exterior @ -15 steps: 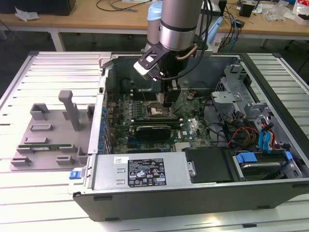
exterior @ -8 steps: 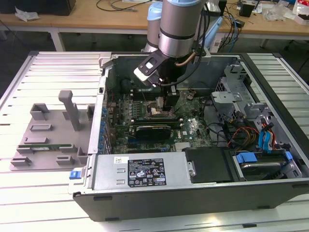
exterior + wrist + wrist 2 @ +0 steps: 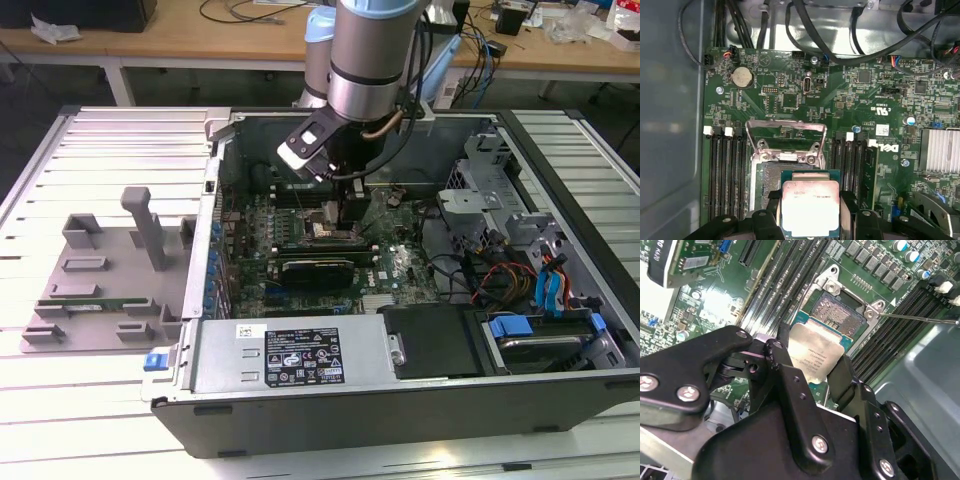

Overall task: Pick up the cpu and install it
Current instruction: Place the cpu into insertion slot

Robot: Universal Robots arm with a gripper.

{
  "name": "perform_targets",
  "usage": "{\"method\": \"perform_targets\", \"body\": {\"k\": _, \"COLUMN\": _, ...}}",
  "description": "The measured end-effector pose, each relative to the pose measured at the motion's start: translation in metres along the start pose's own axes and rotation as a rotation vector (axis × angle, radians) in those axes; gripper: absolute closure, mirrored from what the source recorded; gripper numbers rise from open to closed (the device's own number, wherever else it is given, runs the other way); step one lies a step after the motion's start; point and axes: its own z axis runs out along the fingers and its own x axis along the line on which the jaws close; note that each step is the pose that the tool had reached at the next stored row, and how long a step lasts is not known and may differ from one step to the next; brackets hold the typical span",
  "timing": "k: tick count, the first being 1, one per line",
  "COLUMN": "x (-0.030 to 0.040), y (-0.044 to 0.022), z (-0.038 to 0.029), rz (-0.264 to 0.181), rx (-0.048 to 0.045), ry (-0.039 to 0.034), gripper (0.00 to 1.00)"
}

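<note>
Nearest lens: black gripper [image 3: 812,365] fingers [image 3: 780,360], pinching cpu [image 3: 815,352] by two opposite edges; jaws apart by the chip's width only, gripping it. Same in first wrist view: gripper [image 3: 811,207] holding cpu [image 3: 811,200], metal lid facing up. Held partly over open socket [image 3: 771,177], load frame [image 3: 786,131] hinged up; contact with socket not determinable. Memory slots [image 3: 725,170] flanking socket on both sides.

Exterior view: gripper [image 3: 340,215] down inside open computer case [image 3: 300,410], over motherboard [image 3: 400,265]. Grey fixture plate [image 3: 100,285] at 9 o'clock of case, on slatted white table [image 3: 100,430]. Wooden bench [image 3: 200,40] at 12 o'clock, cables strewn on it.
</note>
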Motion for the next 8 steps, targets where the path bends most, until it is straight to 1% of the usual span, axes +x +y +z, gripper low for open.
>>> {"method": "perform_targets", "body": {"k": 4, "x": 0.0066, "y": 0.0005, "z": 0.0033, "rz": 0.0, "rx": 0.0, "ry": 0.0001, "gripper": 0.45}}
{"method": "perform_targets", "body": {"k": 6, "x": 0.0075, "y": 0.0006, "z": 0.0057, "rz": 0.0, "rx": 0.0, "ry": 0.0001, "gripper": 0.45}}
{"method": "perform_targets", "body": {"k": 8, "x": 0.0078, "y": 0.0007, "z": 0.0102, "rz": 0.0, "rx": 0.0, "ry": 0.0001, "gripper": 0.45}}
